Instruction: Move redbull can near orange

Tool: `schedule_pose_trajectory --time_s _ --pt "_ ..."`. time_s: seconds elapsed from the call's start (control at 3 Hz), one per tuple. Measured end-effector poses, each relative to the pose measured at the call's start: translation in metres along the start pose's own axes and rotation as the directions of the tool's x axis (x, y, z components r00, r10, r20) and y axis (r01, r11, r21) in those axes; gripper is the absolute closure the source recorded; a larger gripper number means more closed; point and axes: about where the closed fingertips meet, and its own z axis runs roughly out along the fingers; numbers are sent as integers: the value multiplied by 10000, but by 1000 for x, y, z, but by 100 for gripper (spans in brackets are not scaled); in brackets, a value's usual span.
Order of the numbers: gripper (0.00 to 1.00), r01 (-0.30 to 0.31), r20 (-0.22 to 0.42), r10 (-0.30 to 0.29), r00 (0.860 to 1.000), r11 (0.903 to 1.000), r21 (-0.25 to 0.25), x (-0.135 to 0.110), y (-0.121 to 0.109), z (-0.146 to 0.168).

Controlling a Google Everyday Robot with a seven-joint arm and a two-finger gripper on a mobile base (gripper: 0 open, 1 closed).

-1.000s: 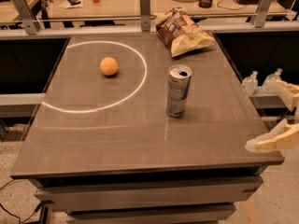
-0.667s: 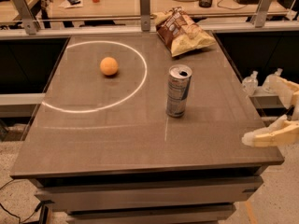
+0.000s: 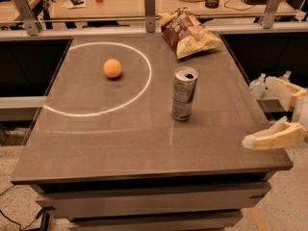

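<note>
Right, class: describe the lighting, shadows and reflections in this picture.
Camera view: warm, dim light; the orange casts a small soft shadow; a pale streak runs forward from the redbull can on the table; the gripper, open, is off its right edge.

Entry, camera view. The redbull can [image 3: 185, 94] is being observed standing upright on the desk [image 3: 96, 143], just outside the white ring [image 3: 150, 75]. The orange [image 3: 112, 68] is being observed inside that ring, well apart from the can. A chip bag [image 3: 190, 32] is being observed lying at the far edge. The hand [image 3: 251, 112] is being held at the desk's right edge, fingers spread, nothing being gripped.
</note>
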Motion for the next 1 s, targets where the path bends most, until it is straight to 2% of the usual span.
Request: schedule_pose_trajectory --time_s 0.33,0.67,1.0 --pt "0 22 337 -6 9994 9988 -489 -6 7 21" --pt "0 91 320 -65 9995 9965 -826 -5 15 46" --pt "0 9 318 8 9995 9985 -540 -1 21 69"
